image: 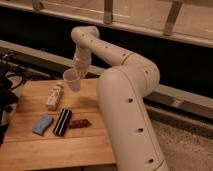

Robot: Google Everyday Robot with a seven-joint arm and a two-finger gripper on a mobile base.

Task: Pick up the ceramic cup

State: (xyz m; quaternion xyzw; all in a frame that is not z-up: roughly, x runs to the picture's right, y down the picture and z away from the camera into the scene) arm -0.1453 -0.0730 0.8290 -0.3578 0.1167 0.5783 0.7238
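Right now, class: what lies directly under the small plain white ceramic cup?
The small plain white ceramic cup hangs tilted at the gripper, above the wooden table. Its underside and inside are hidden.

Ceramic cup (71, 79): small, plain white, tapers to narrower base, no handle visible. It hangs tilted off my gripper (77, 73), clear of the wooden table (60, 145), above its far edge.
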